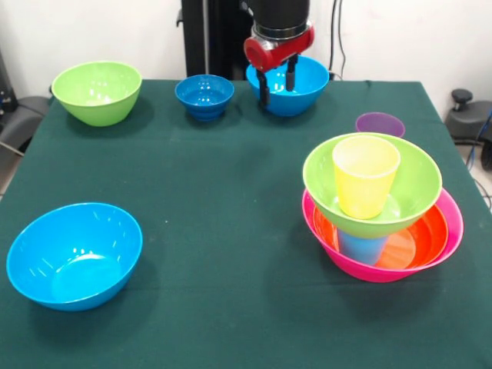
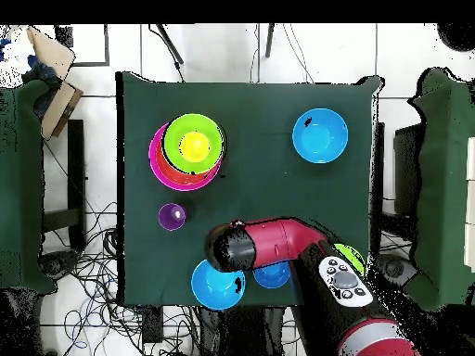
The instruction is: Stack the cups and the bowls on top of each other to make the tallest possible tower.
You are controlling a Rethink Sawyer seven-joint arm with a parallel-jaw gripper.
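- Hovering over the far edge of the table, the gripper point(image 1: 277, 86) hangs just in front of and above a bright blue bowl point(image 1: 296, 91); its two dark fingers stand parted with nothing between them.
- That bowl's rim lies right under the fingertips, so a short drop onto the near rim looks like the likely next step.
- The tower point(image 1: 382, 207) stands well apart, toward the camera and to the right in the front view: a large pink bowl point(image 1: 450, 223) holds an orange bowl point(image 1: 419, 238), a light blue cup point(image 1: 363, 247), a lime green bowl point(image 1: 415, 184) and a yellow cup point(image 1: 364, 175) on top.
- A purple cup point(image 1: 380, 124) stands between gripper and tower.
- Other loose pieces: a small dark-blue bowl point(image 1: 204, 95), a second lime green bowl point(image 1: 97, 91), and another bright blue bowl point(image 1: 74, 254).
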